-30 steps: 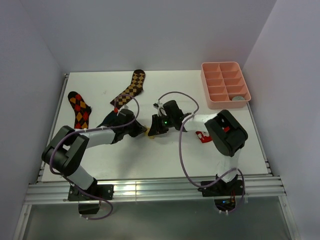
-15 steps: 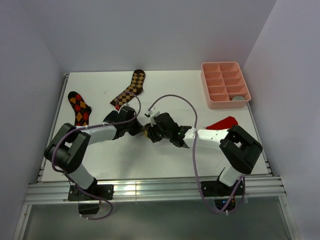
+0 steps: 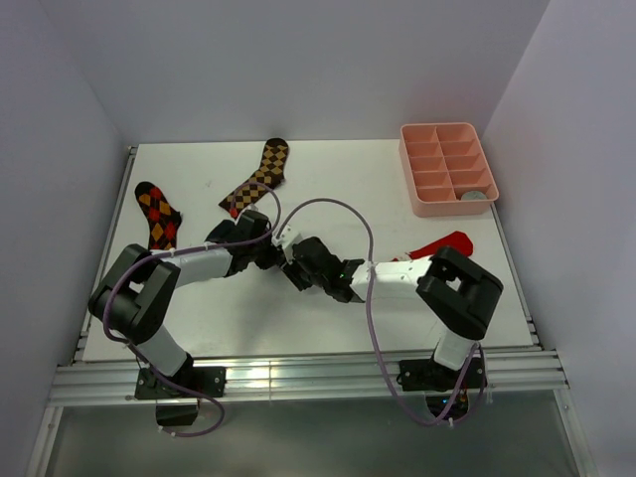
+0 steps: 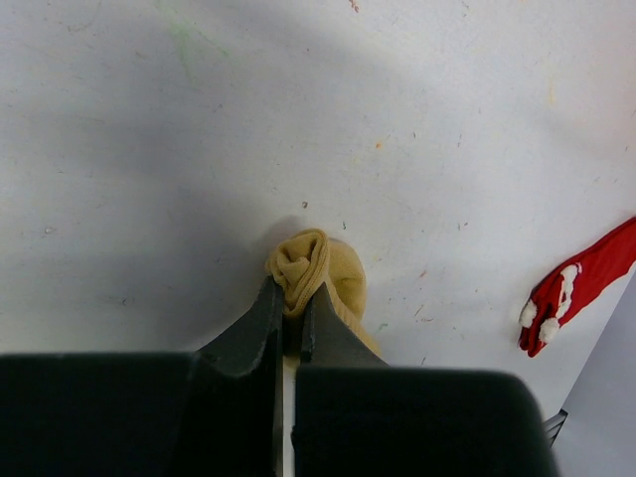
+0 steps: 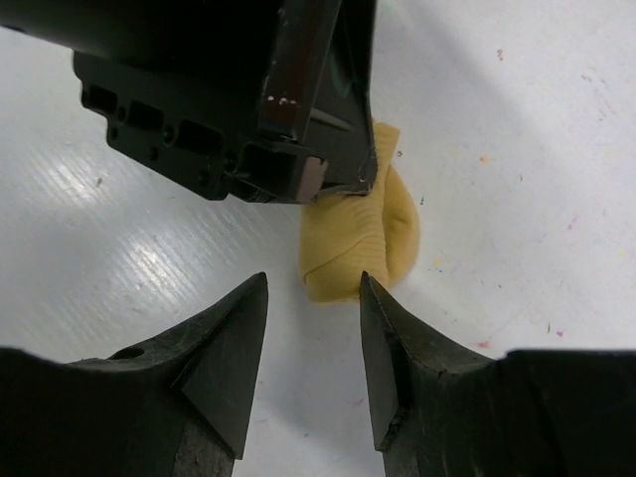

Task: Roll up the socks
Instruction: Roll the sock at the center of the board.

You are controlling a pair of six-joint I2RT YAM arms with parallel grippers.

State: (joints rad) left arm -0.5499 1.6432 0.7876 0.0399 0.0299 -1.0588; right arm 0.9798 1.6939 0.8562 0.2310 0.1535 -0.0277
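Bright, even overhead light fills the top view, with glare along the metal rail (image 3: 298, 376) and only soft shadows on the table (image 3: 298, 323). At the left wrist, a wide grey shadow crosses the table around the sharply focused mustard sock (image 4: 316, 270), while the left gripper (image 4: 291, 303) blurs dark toward its base. Streaky glare marks the table in the right wrist view.

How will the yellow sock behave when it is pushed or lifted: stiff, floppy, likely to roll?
Probably soft and floppy: the yellow sock bunches into folds where the left hand pinches it. Likely light, being a small bundle of fabric. The roll may loosen if pushed, since only that pinch seems to hold it.
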